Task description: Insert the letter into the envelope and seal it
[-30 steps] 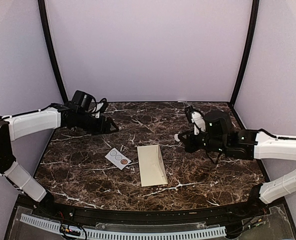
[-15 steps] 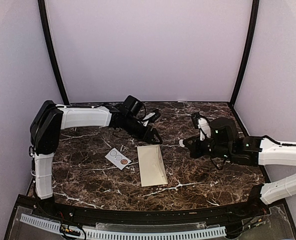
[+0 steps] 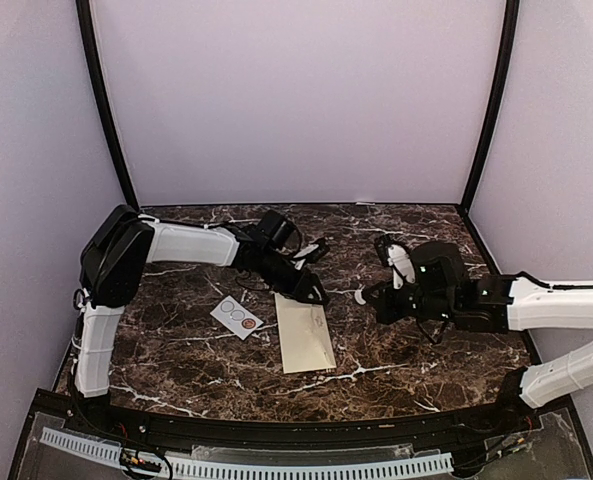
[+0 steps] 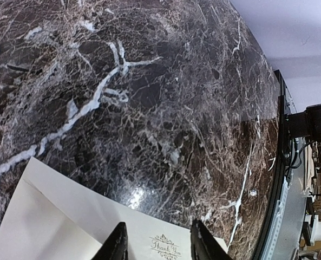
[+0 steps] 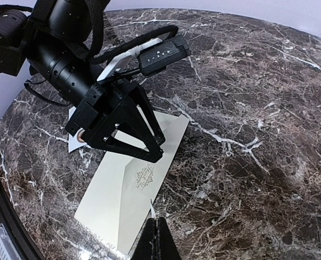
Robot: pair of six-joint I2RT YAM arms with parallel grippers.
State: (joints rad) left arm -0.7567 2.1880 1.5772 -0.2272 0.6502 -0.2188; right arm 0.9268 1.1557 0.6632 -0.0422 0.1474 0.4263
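Left end effector (image 3: 313, 294) is down at the envelope's (image 3: 306, 340) far edge, fingers partly spread astride the "Thank You" print. The envelope lies flat mid-desk (image 3: 416, 365), and the letter can't be told apart from it. Right end effector (image 5: 155, 234), pressed together, hovers right of the envelope. A sticker card (image 3: 237, 316) sits just left of the envelope, with marble running wide beyond its far edge.

envelope (image 3: 306, 335) | cream, flat on table (image 3: 426, 360), centre | "Thank You" print near far end
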